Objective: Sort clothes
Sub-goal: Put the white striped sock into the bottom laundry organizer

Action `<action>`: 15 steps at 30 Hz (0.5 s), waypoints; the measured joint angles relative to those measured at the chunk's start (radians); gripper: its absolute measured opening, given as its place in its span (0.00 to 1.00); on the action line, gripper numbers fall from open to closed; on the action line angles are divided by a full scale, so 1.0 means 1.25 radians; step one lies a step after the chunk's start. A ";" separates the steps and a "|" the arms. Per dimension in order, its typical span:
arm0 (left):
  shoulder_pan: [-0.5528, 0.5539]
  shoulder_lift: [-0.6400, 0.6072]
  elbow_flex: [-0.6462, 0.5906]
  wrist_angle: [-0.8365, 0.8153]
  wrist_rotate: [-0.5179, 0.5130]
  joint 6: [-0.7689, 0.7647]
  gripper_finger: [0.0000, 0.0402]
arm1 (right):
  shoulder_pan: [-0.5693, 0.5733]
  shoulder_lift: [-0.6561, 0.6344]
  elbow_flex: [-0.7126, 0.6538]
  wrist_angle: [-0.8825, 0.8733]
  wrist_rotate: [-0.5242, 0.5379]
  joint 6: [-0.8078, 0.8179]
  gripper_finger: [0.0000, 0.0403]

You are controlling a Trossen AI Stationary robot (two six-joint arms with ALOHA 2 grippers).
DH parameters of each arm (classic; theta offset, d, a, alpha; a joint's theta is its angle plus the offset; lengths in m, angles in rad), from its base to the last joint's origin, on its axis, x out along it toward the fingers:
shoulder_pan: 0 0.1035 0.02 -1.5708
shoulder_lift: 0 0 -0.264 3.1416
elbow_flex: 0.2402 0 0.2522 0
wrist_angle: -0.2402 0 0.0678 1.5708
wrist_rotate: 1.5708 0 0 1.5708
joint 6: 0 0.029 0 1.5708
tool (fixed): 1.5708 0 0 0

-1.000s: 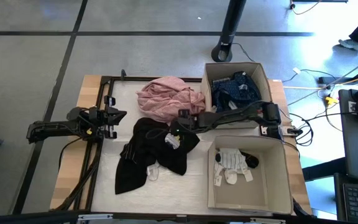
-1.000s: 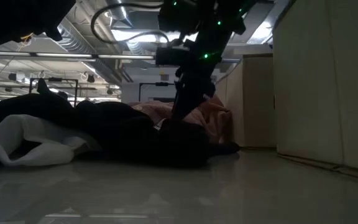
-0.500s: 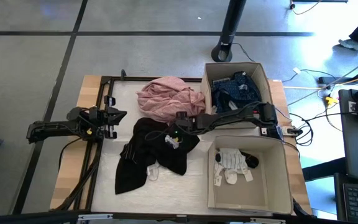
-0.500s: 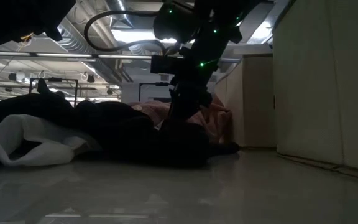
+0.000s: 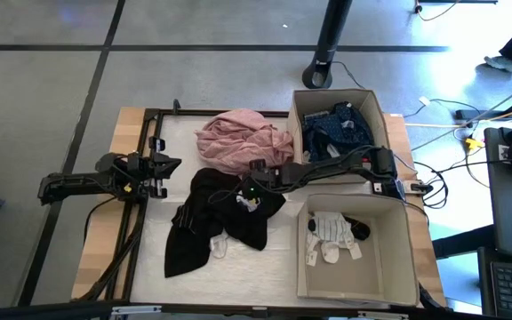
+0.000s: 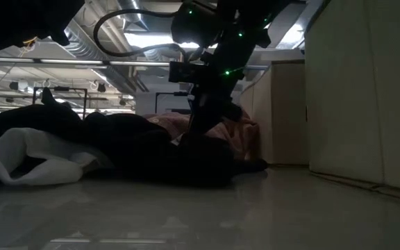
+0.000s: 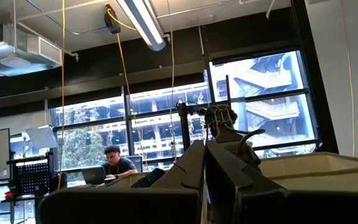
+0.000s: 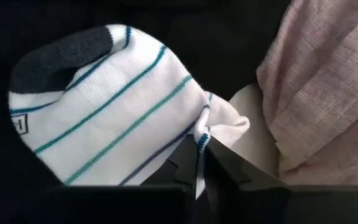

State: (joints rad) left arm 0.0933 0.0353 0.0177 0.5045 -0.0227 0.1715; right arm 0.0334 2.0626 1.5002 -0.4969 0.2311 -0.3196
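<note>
The right hand (image 5: 252, 192) is down on the middle of the worktop (image 5: 140, 258), clenched on a striped sock (image 8: 110, 112): in the right wrist view its two fingers (image 8: 182, 169) meet with a fold of the white, teal-striped knit pinched between them. The sock has a dark grey toe and lies on the black clothes (image 5: 212, 222), at the upper right part of that heap. Just beside the sock is the pink piece (image 5: 238, 140), bunched at the far side of the worktop and touching the black heap. In the low view the right arm (image 6: 210, 83) comes down onto the dark heap, with the pink fabric behind it. A small white sock (image 5: 218, 246) shows near the lower edge of the black clothes.

To the right stand two boxes. The far box (image 5: 376, 111) holds a dark navy piece (image 5: 338, 129); the near box (image 5: 398, 267) holds white socks (image 5: 327, 238) and a small black piece (image 5: 360, 231).

The left hand (image 5: 169, 169) waits at the left edge of the worktop, well apart from the clothes, its fingers pressed together in the left wrist view.
</note>
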 joint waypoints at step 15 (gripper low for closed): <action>0.000 0.000 0.000 -0.004 0.000 0.000 0.01 | 0.073 -0.161 0.000 -0.092 0.078 -0.013 0.05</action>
State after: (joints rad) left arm 0.0933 0.0356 0.0181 0.4990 -0.0227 0.1711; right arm 0.1249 1.8613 1.5007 -0.6118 0.3290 -0.3362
